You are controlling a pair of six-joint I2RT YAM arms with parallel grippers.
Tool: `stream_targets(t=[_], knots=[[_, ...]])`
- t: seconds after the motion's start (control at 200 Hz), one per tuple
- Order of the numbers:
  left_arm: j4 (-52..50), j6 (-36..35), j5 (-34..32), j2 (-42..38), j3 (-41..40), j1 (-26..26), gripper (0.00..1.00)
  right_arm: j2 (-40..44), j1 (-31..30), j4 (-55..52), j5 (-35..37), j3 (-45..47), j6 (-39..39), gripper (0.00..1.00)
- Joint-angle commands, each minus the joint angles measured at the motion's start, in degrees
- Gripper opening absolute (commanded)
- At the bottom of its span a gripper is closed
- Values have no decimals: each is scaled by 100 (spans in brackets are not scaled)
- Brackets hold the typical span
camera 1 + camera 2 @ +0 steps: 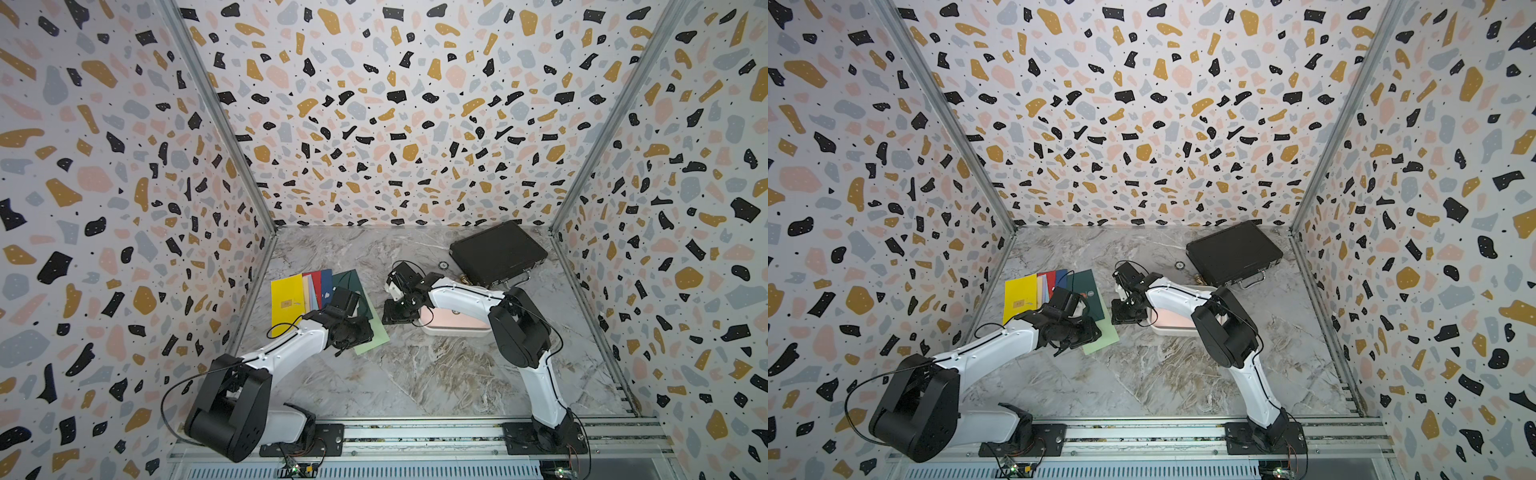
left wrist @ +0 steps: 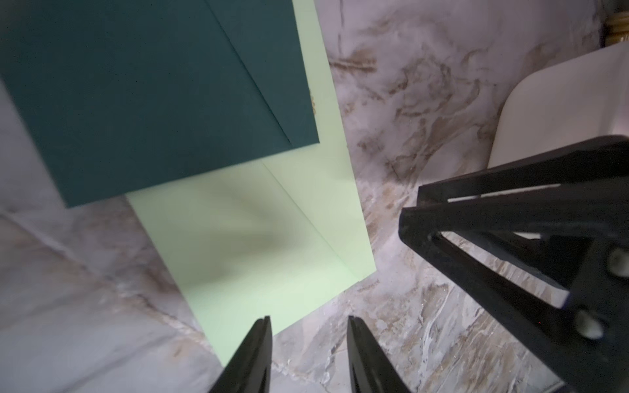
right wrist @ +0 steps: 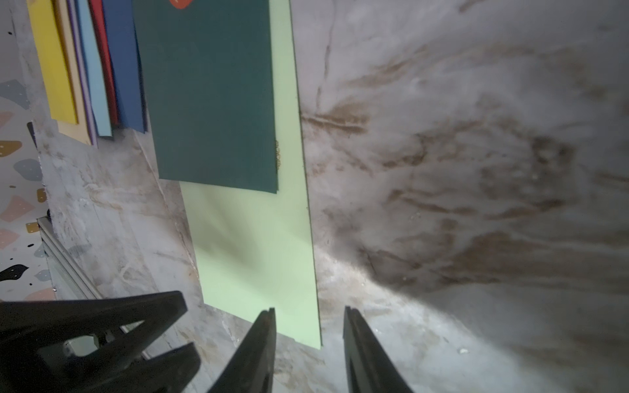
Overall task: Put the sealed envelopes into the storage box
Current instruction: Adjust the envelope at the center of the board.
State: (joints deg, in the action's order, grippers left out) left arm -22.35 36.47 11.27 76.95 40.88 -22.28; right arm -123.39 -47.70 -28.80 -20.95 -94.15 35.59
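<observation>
Collision risk: left tool (image 2: 309, 320) and right tool (image 3: 309, 309), both spread and empty, crowd the light green envelope (image 1: 374, 336); the dark green envelope (image 1: 351, 280) overlapping its 11 o'clock end may drag along.

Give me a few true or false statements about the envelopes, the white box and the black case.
The dark green envelope partly covers the light green envelope. True.
The black case stands open. False: it is shut.
The left pincer grips an envelope. False: its jaws stand apart, nothing between them.
A pink envelope lies in the white box. True.
</observation>
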Motion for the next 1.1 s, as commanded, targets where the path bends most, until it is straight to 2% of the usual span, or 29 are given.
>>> stream_targets(t=[0.0,0.295,0.486,1.096], knots=[[-437,-183,-511,220,244,5,36,-34,-31,-143,135,-232,-30,40],[-432,-163,-1004,807,255,11,25,-398,-37,-306,90,-623,-125,42],[-362,-105,-977,1040,185,13,21,-657,-37,-444,21,-875,-146,42],[-264,-18,-739,1367,194,12,18,-787,-81,-247,-442,-895,139,42]])
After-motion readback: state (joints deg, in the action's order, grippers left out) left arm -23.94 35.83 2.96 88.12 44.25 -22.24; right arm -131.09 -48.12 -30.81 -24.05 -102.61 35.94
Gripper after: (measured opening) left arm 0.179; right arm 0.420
